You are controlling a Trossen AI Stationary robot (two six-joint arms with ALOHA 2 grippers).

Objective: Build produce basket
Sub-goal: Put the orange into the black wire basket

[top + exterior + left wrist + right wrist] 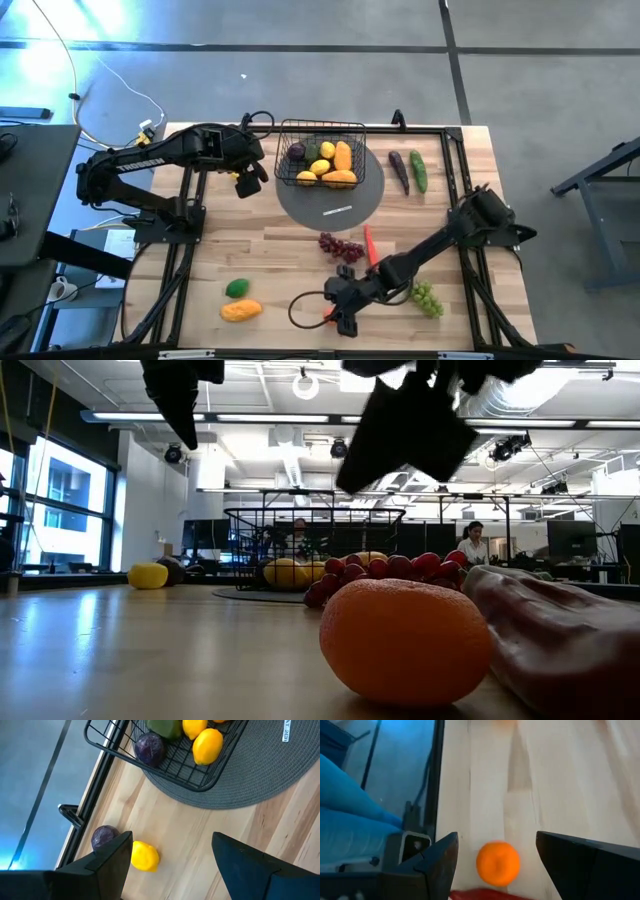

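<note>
In the high view, at the lower left of the table, a green fruit [237, 288] lies just above an orange-yellow mango [241, 310]. In the upper left, the left arm reaches toward the centre and the left gripper [247, 183] hangs just left of the basket [322, 128], fingers parted with nothing between them. Its wrist view shows a yellow lemon [144, 856] and a dark purple plum [104, 837] lying side by side on the bare wood under it, outside the basket.

The black wire basket sits at upper centre on the round grey mat [365, 200]. Inside it are a purple plum [297, 152], a green piece [312, 149], lemons [327, 150] and larger orange-yellow fruit [341, 178]. A small white label [337, 211] lies on the mat below the basket.

Below the mat lie red grapes [341, 246] and an orange carrot [370, 243]. At lower centre the right gripper [343, 304] hangs low near the table's front edge, released and empty; its wrist view shows a small orange [498, 863] between the spread fingers, untouched, beside a red piece [480, 894].

To the right, green grapes [427, 298] lie beside the right arm. At the upper right, a dark purple vegetable [399, 171] and a green cucumber [419, 171] lie side by side.
</note>
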